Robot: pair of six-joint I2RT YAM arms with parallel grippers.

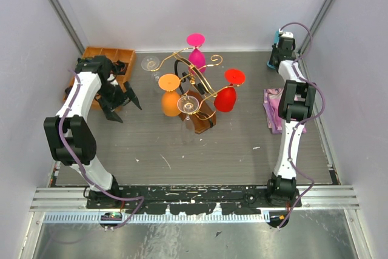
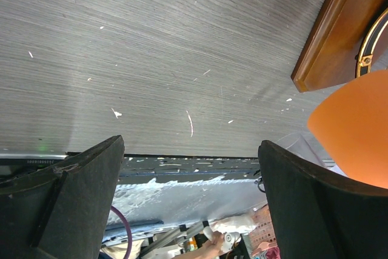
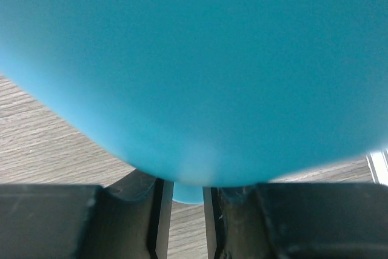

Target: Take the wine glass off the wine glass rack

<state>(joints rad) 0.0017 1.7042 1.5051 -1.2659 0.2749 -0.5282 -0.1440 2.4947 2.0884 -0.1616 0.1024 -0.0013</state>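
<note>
Teal is filling nearly all of the right wrist view: the wine glass is looming with its bowl just beyond the right gripper, and its stem is running down between the two fingers. Those fingers are standing close on either side of the stem, but whether they are pressing on it I cannot tell. From above, this glass is showing at the far right corner of the table, well apart from the wine glass rack. The rack is standing in the middle, with a pink glass, an orange glass, a red glass and two clear glasses hanging on it. The left gripper is hovering with its jaws wide apart and nothing between them, just near of the compartmented wooden tray on the far left
</note>
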